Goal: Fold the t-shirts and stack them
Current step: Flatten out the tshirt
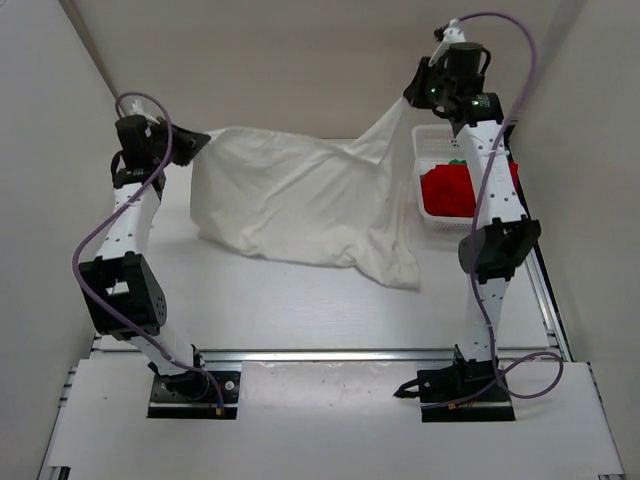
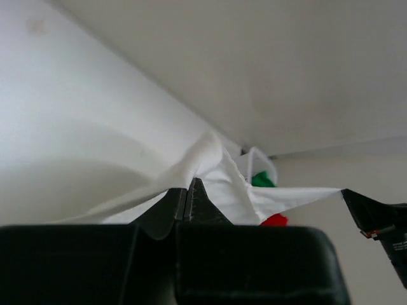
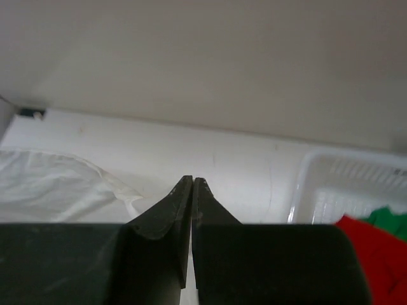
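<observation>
The cream-white t-shirt (image 1: pixel 300 200) hangs stretched between both grippers, its lower part draped on the table. My left gripper (image 1: pixel 192 143) is shut on its left corner, and cloth bunches at the closed fingertips in the left wrist view (image 2: pixel 189 181). My right gripper (image 1: pixel 408 97), raised at the back right, is shut on the right corner, which pulls up to it in a taut point. In the right wrist view the jaws (image 3: pixel 193 180) are pressed together and the shirt (image 3: pixel 51 190) shows to their left. The red t-shirt (image 1: pixel 447 190) and green t-shirt (image 3: pixel 388 221) lie in the basket.
A white mesh basket (image 1: pixel 430 135) stands at the back right, partly behind the right arm. White walls enclose the table on the left, back and right. A metal rail (image 1: pixel 330 354) runs along the near edge by the arm bases.
</observation>
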Action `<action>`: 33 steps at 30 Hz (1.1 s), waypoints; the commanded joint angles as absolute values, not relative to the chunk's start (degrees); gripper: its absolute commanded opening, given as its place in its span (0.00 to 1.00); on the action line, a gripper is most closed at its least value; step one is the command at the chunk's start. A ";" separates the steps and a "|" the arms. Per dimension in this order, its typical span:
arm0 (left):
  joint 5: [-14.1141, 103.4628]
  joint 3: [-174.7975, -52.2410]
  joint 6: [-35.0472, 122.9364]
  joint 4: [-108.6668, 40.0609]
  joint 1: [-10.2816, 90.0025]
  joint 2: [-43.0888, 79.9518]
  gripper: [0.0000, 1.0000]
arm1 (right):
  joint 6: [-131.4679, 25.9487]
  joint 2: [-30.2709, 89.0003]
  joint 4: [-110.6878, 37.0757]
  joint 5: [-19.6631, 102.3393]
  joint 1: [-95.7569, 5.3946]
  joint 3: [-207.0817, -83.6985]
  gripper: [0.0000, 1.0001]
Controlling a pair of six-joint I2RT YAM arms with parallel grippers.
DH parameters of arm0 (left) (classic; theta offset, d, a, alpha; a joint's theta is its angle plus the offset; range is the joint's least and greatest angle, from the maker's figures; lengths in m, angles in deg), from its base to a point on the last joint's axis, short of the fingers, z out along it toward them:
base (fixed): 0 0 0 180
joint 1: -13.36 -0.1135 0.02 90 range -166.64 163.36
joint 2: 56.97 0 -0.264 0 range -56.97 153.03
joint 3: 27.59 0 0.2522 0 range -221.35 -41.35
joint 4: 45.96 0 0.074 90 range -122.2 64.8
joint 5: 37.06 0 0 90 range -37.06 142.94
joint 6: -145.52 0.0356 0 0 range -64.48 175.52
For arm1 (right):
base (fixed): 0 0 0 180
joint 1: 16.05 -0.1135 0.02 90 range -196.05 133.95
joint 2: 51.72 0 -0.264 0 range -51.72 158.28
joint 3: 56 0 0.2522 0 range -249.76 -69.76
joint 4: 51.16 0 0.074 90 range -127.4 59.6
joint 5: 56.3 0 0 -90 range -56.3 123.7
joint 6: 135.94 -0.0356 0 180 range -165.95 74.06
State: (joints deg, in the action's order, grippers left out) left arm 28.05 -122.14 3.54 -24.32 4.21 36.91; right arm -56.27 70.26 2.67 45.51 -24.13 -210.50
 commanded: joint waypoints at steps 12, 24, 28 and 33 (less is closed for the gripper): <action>25.86 -129.11 -2.59 -39.23 -7.64 21.54 0.00 | -51.66 39.63 -14.21 43.54 -28.18 -194.89 0.00; 32.29 -71.52 6.66 -38.18 -6.58 -4.23 0.00 | -67.18 3.05 -29.41 36.86 -34.87 -108.73 0.00; 24.03 -61.58 9.19 -34.33 -14.66 -6.26 0.00 | -73.70 -3.88 -26.08 39.24 -35.73 -98.69 0.00; 28.85 -57.70 16.49 -25.01 -12.92 -13.80 0.00 | -80.13 -14.95 -14.14 36.43 -40.48 -94.98 0.00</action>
State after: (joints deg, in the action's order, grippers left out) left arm 28.31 -58.17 10.44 -28.47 -13.51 -8.29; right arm -73.82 -9.72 -17.94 38.32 -38.42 -95.34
